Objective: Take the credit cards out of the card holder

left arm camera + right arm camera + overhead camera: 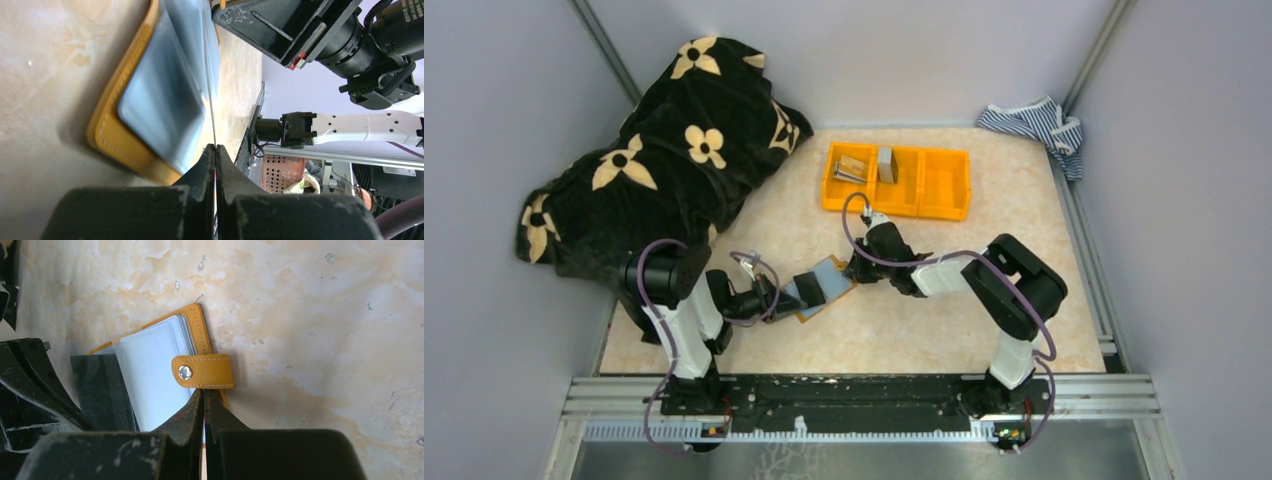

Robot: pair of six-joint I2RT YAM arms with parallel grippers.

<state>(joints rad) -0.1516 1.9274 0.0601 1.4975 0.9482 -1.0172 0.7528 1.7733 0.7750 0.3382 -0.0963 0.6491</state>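
The card holder (826, 285) lies open on the table between my two arms, orange-tan outside (110, 135) with grey-blue sleeves (155, 370) and a snap tab (202, 371). My left gripper (215, 146) is shut on a thin dark credit card (102, 390). The card is over the middle of the holder and appears edge-on (210, 90) in the left wrist view. My right gripper (204, 390) is shut on the holder's edge just below the snap tab. In the top view the left gripper (776, 292) and right gripper (856, 268) sit at opposite ends of the holder.
An orange three-compartment bin (944, 185) stands behind the holder, with flat cards (854, 167) in its left part and a grey block (886, 163) in its middle part. A black flowered blanket (674, 160) covers the back left. A striped cloth (1034, 125) lies at the back right corner.
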